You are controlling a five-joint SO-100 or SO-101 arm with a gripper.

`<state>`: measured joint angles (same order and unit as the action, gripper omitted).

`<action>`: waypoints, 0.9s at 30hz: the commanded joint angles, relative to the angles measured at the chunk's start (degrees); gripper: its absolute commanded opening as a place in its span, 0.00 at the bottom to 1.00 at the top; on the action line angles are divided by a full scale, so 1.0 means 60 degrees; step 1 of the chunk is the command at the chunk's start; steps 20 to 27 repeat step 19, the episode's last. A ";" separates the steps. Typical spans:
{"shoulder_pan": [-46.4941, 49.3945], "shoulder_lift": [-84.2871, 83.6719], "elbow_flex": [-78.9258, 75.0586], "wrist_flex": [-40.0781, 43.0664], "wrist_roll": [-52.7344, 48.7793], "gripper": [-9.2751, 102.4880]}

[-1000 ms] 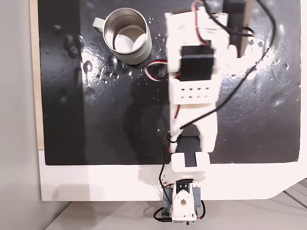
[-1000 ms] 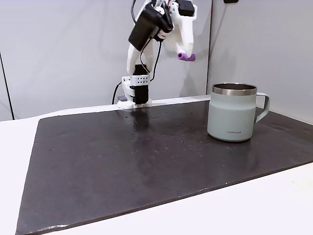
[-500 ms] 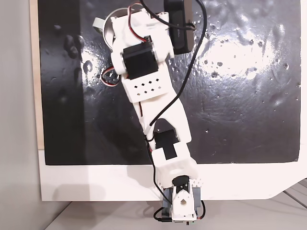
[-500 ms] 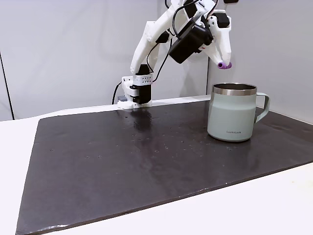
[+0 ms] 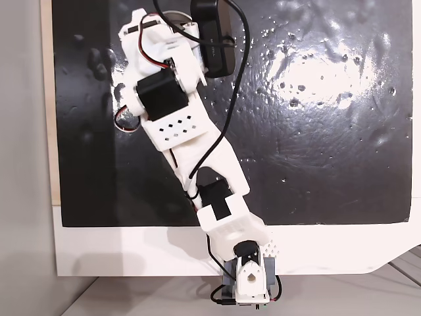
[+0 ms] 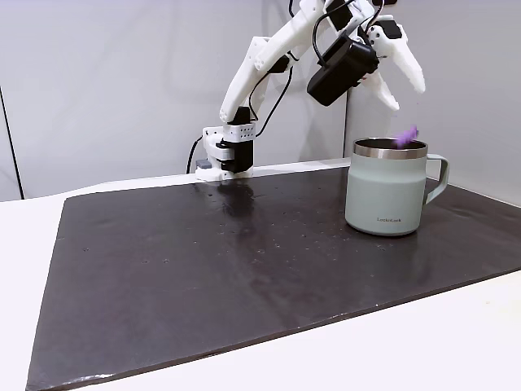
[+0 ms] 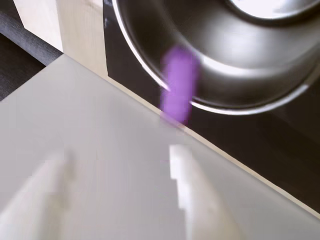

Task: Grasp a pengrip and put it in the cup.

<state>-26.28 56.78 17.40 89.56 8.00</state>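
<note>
In a fixed view from the side, the pale grey-green cup (image 6: 386, 195) stands on the dark mat with its handle to the right. My gripper (image 6: 407, 95) hangs just above its rim, open, its white fingers (image 6: 413, 72) spread. The purple pengrip (image 6: 404, 134) is a blurred streak in the air between the fingertips and the rim, free of both fingers. In the wrist view the pengrip (image 7: 179, 87) is blurred over the near rim of the cup (image 7: 235, 75), with my gripper (image 7: 120, 195) open below it. From above, my arm covers the cup except a sliver of rim (image 5: 175, 14).
The black mat (image 6: 203, 269) lies on a white table. The arm's base (image 6: 226, 155) is clamped at the mat's far edge. From above, a wooden strip (image 5: 46, 99) borders the mat on the left.
The arm swung from the mat's middle over to the cup. The gripper, shut on the pengrip before, has opened and the pengrip is dropping toward the cup's mouth.
</note>
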 commanded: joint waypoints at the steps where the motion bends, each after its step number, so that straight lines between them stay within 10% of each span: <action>1: 0.0176 0.0396 -0.0615 0.0059 0.0073 0.35; 27: 0.0234 0.0498 -0.0586 0.0249 -0.0015 0.34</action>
